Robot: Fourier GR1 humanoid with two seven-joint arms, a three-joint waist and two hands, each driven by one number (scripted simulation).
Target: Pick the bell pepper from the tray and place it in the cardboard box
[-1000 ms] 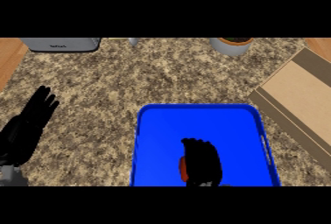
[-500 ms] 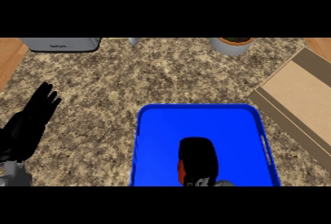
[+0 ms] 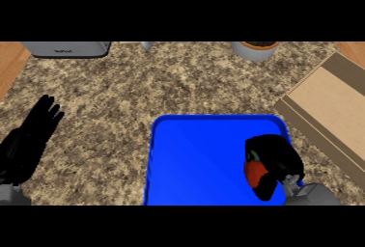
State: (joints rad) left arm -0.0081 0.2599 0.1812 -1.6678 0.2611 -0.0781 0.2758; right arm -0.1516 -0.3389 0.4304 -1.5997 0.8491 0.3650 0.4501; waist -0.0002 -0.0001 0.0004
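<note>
A blue tray [image 3: 192, 159] lies on the speckled counter at the lower middle. Over its right edge my right hand [image 3: 279, 159] is curled round a red bell pepper [image 3: 254, 172] with a green stem; only part of the pepper shows past the fingers. The open cardboard box [image 3: 335, 103] lies at the right edge, beside the tray's right side. My left hand [image 3: 32, 137] rests open at the left edge, fingers pointing up, away from the tray.
A grey appliance [image 3: 65, 48] stands at the back left. A small grey object [image 3: 146, 46] and a grey pot [image 3: 255, 49] stand along the back edge. Wooden surface shows at the far left and back right corners.
My right hand has moved from the tray's middle to its right edge, taking the red pepper with it. The left hand has barely moved.
</note>
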